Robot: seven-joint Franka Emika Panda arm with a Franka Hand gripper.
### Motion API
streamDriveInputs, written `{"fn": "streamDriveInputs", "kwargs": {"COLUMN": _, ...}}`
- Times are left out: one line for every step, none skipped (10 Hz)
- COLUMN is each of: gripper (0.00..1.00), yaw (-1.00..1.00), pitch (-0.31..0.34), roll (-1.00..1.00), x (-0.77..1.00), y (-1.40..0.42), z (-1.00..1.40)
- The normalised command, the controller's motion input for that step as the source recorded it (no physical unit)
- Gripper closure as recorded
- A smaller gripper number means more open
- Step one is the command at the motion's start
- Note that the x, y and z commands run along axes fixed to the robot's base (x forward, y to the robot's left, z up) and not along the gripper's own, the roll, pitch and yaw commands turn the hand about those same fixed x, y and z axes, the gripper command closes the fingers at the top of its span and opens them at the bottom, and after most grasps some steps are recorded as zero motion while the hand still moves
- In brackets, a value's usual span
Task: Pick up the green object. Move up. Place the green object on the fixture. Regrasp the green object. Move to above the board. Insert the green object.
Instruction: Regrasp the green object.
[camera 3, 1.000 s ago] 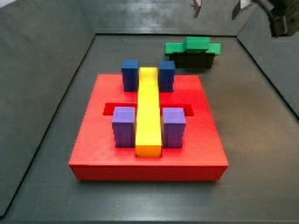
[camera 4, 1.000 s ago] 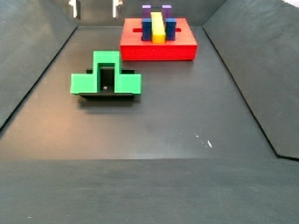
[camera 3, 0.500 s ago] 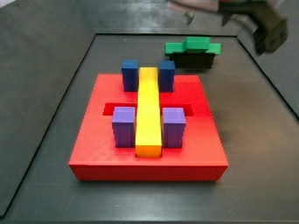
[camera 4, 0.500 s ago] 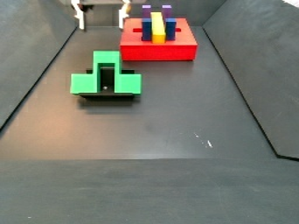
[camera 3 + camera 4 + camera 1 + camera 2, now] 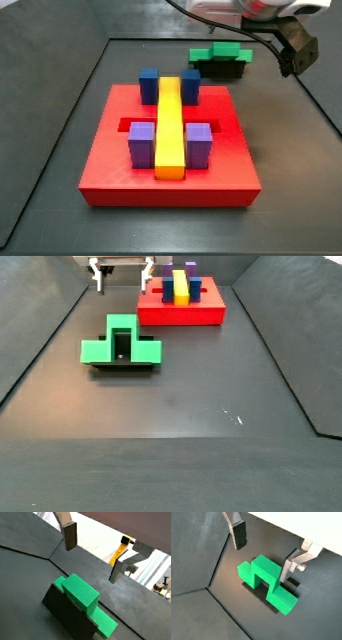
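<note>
In a side view, the small bright green plastic bridge-shaped block sits on the low dark boxy fixture on the grey floor, well apart from the large red square board behind. The gripper hangs above the block, jaws spread wide, holding nothing.

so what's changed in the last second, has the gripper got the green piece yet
Not yet. The gripper has come further into both side views, closing on the green object from above; its fingers are open and empty over the piece. The green object sits on the fixture as before, and the board with its yellow bar and its blue and purple blocks hasn't shifted.
</note>
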Motion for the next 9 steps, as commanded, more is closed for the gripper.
{"fn": "streamDriveInputs", "kwargs": {"gripper": 0.0, "yaw": 0.06, "pitch": 0.0, "roll": 0.0, "x": 0.0, "y": 0.22, "z": -0.33}}
{"fn": "streamDriveInputs", "kwargs": {"gripper": 0.0, "yaw": 0.08, "pitch": 0.0, "roll": 0.05, "x": 0.06, "y": 0.09, "z": -0.25}}
{"fn": "streamDriveInputs", "kwargs": {"gripper": 0.0, "yaw": 0.09, "pitch": 0.0, "roll": 0.05, "x": 0.11, "y": 0.05, "z": -0.23}}
{"fn": "streamDriveInputs", "kwargs": {"gripper": 0.0, "yaw": 0.09, "pitch": 0.0, "roll": 0.03, "x": 0.1, "y": 0.01, "z": -0.2}}
{"fn": "streamDriveInputs", "kwargs": {"gripper": 0.0, "yaw": 0.07, "pitch": 0.0, "roll": 0.01, "x": 0.07, "y": 0.0, "z": -0.2}}
{"fn": "streamDriveInputs", "kwargs": {"gripper": 0.0, "yaw": 0.07, "pitch": 0.0, "roll": 0.0, "x": 0.07, "y": 0.0, "z": -0.21}}
{"fn": "streamDriveInputs", "kwargs": {"gripper": 0.0, "yaw": 0.06, "pitch": 0.0, "roll": 0.0, "x": 0.08, "y": 0.0, "z": -0.21}}
{"fn": "streamDriveInputs", "kwargs": {"gripper": 0.0, "yaw": 0.05, "pitch": 0.0, "roll": 0.0, "x": 0.1, "y": 0.01, "z": -0.22}}
{"fn": "streamDriveInputs", "kwargs": {"gripper": 0.0, "yaw": 0.05, "pitch": 0.0, "roll": 0.0, "x": 0.07, "y": 0.03, "z": -0.23}}
